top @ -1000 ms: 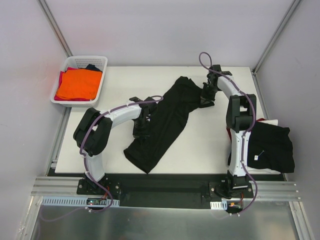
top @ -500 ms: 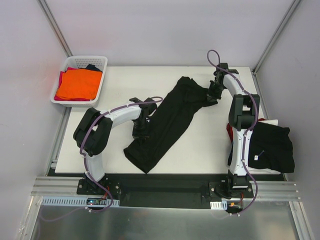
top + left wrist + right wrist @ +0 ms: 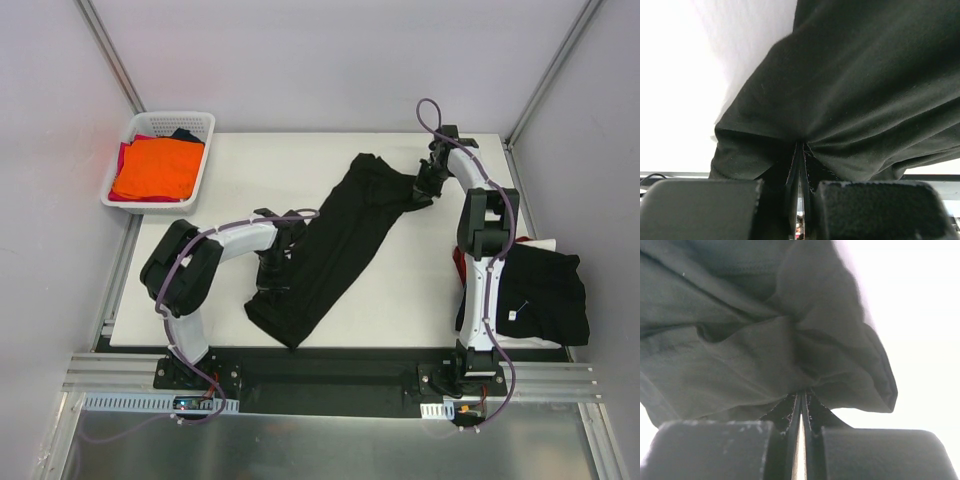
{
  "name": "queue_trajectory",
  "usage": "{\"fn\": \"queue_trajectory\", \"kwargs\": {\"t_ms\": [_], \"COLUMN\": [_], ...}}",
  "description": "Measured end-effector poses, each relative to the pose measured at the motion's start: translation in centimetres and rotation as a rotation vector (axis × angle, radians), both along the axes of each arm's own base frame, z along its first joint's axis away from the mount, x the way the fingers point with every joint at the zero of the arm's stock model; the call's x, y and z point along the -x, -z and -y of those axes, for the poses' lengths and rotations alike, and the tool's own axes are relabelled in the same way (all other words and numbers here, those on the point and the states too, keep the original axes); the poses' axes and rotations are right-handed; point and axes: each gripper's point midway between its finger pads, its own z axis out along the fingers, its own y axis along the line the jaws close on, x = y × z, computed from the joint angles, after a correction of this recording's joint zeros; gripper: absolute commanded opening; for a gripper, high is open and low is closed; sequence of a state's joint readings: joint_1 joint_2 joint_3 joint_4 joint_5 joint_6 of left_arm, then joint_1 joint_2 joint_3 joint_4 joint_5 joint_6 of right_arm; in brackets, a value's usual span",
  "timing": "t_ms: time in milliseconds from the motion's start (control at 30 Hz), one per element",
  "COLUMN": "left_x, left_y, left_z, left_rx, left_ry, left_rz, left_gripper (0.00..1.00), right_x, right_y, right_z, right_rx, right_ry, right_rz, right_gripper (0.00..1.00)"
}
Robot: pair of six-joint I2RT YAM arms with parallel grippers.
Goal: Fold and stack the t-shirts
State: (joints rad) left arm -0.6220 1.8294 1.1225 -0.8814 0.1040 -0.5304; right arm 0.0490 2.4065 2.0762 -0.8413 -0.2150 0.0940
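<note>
A black t-shirt (image 3: 335, 235) lies stretched in a long diagonal band across the white table (image 3: 210, 300), from near left to far right. My left gripper (image 3: 272, 275) is shut on its near left edge; the left wrist view shows the cloth (image 3: 850, 90) bunching into the closed jaws. My right gripper (image 3: 423, 187) is shut on the shirt's far right end, and the right wrist view shows folds of black cloth (image 3: 765, 340) pinched between the jaws. More black t-shirts (image 3: 540, 295) lie piled at the table's right edge.
A white lattice basket (image 3: 158, 158) stands at the far left corner, holding an orange shirt (image 3: 155, 168) on top of red and dark ones. Grey walls close in the back and sides. A metal rail runs along the near edge.
The right gripper carried its end of the shirt a little farther back and right. The left gripper drew its edge nearer and slightly left, pulling the shirt straighter.
</note>
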Motion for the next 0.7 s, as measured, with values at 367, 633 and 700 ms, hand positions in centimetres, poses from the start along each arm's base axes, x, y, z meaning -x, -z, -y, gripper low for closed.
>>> {"fn": "queue_trajectory", "kwargs": {"t_ms": [367,633,700], "left_x": [1.7,1.7,1.3], "left_y": [0.1,-0.4,-0.5], "left_z": [-0.3,2.3,3.8], "left_rx": [0.02,0.079,0.102], "left_ry": [-0.004,-0.001,0.027], "left_rz": [0.001,0.006,0.018], "left_gripper": [0.03,0.01,0.02], "right_x": [-2.1,-3.9,-4.3], "right_y": [0.0,-0.1,-0.1], "right_z": [-2.0,-4.4,-5.2], "right_rx": [-0.141,-0.249,-0.27], "right_ry": [0.04,0.026,0.022], "right_rz": [0.031,0.092,0.102], "right_gripper": [0.01,0.01,0.01]}}
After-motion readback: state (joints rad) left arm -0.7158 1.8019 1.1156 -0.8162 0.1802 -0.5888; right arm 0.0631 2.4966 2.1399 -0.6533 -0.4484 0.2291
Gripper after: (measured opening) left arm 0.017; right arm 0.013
